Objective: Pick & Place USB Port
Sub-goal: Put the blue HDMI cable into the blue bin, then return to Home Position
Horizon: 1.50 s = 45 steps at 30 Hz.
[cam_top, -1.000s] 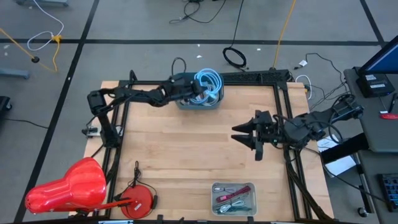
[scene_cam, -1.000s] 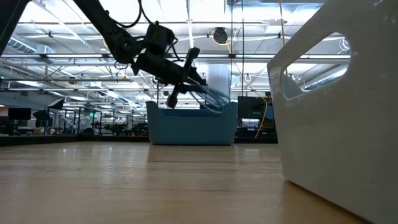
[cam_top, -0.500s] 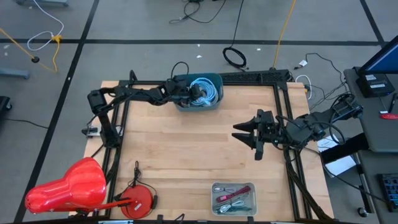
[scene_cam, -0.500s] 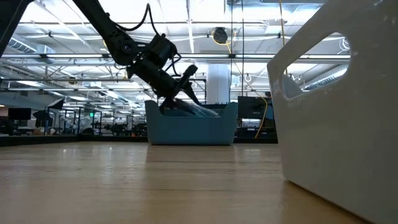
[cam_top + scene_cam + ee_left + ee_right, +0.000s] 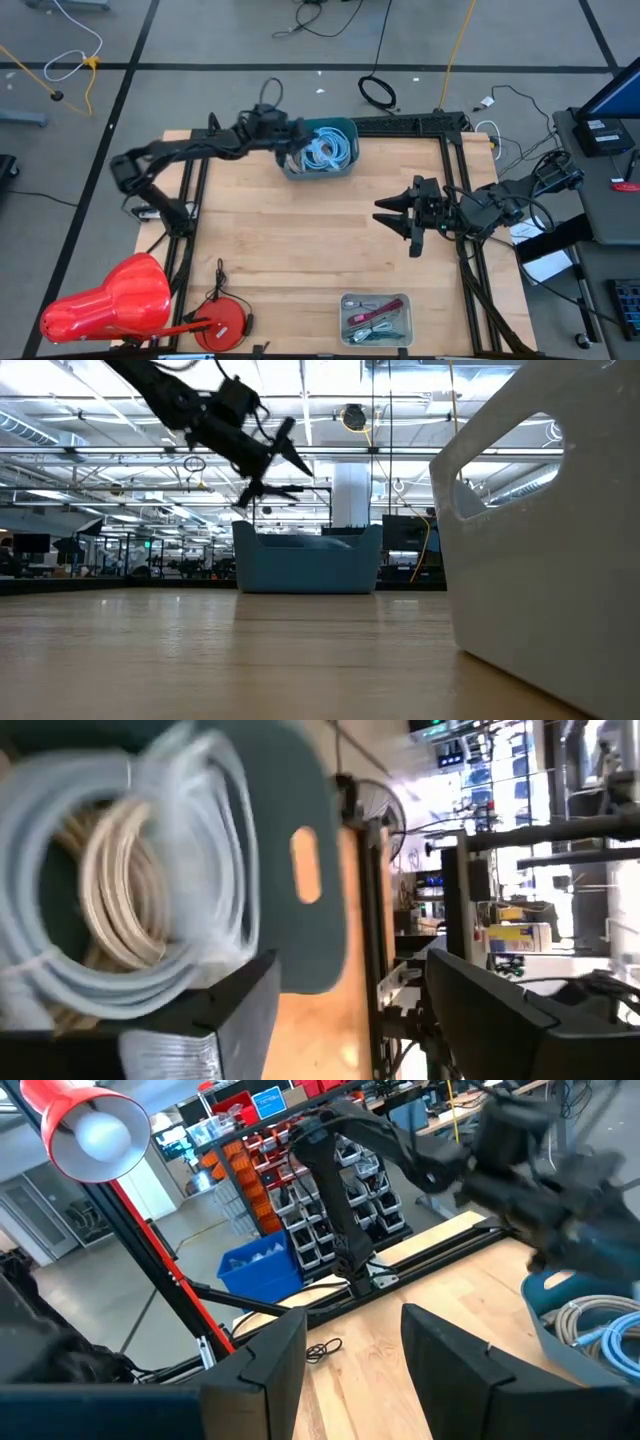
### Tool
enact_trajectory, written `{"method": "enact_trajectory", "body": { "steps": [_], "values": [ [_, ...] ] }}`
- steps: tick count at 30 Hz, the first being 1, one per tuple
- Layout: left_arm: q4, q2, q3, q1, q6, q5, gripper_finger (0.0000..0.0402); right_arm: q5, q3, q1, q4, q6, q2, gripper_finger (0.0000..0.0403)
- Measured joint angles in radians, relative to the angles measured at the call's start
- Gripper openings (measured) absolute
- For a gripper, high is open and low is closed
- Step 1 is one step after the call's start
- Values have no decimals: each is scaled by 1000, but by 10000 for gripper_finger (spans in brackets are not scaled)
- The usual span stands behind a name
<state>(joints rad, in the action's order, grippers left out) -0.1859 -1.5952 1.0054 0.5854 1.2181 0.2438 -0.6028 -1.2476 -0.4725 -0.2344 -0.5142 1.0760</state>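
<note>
A coil of light-blue cable lies in the teal bin at the table's far edge, on top of a beige coil. No USB port can be made out. My left gripper hangs open above the bin's left rim, seen from the side in the low view as my left gripper over the teal bin. Its fingers are empty. My right gripper waits open in the air over the table's right half, holding nothing.
A white tray with small parts stands at the near edge and fills the right of the low view as a white wall. A red lamp and red disc sit near left. Black rails frame the table.
My left gripper has carried the light-blue coil down into the teal bin, opened and let it go. It has then risen and drawn back toward the table's left edge. The coil now lies in the bin.
</note>
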Motion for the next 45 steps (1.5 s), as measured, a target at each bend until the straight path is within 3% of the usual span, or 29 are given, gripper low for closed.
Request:
{"method": "enact_trajectory", "body": {
  "steps": [6,11,15,17,19,21,28,33,45],
  "values": [
    [252,213,0,13,-136,-35,210,0,0,0,-1,3,0,155],
    [541,330,0,-115,-198,7,148,1,0,0,-2,5,0,155],
    [814,328,-1,-305,-215,-202,47,1,0,0,-2,7,0,155],
    [871,293,-2,-376,-206,-323,14,1,0,0,-2,7,0,155],
    [860,252,-20,-408,-203,-391,10,1,0,0,-2,9,0,155],
    [813,196,-46,-413,-214,-396,4,-1,0,2,-1,10,1,155],
    [527,-32,-74,-372,-249,-261,2,-3,0,7,-3,-2,6,155],
    [451,-133,-73,-341,-255,-248,1,-3,0,6,-5,-23,16,155],
    [386,-135,-70,-212,-323,-252,1,6,0,5,-31,-57,63,155]
  ]
}}
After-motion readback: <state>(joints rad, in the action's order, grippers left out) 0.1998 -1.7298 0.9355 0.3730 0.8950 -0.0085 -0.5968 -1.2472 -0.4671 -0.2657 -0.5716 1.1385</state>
